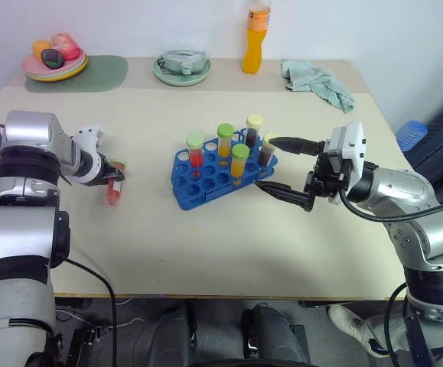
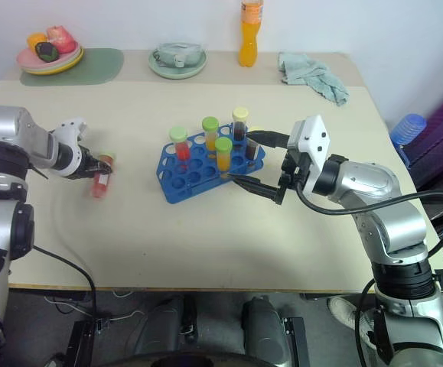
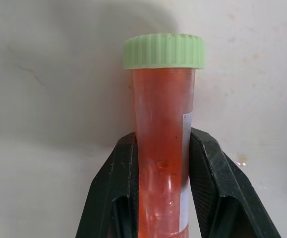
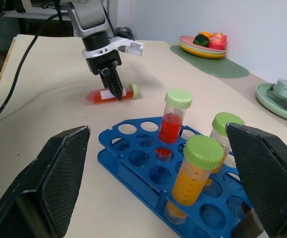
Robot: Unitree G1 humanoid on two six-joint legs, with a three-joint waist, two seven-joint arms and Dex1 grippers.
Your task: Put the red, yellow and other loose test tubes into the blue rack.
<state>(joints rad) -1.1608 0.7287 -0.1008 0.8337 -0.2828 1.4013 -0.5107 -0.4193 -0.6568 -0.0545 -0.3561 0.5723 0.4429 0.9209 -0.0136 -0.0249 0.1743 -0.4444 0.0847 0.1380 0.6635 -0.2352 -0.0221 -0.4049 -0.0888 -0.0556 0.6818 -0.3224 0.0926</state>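
A test tube of red liquid with a pale green cap (image 1: 114, 191) lies on the table at the left. My left gripper (image 1: 113, 179) points down at it and is shut on its body, as the left wrist view shows with a black finger (image 3: 116, 188) on each side of the tube (image 3: 163, 124). The blue rack (image 1: 198, 187) stands at the table's middle and holds several upright capped tubes: red (image 1: 195, 153), yellow (image 1: 225, 141) and dark brown (image 1: 253, 131). My right gripper (image 1: 265, 163) stands open at the rack's right end, holding nothing.
Along the back edge stand a plate of fruit (image 1: 54, 60) on a green mat (image 1: 102, 74), a green plate with a bowl (image 1: 181, 67), a tall orange bottle (image 1: 257, 38) and a crumpled cloth (image 1: 317, 80). A blue ribbed cup (image 1: 411, 134) sits beyond the table's right side.
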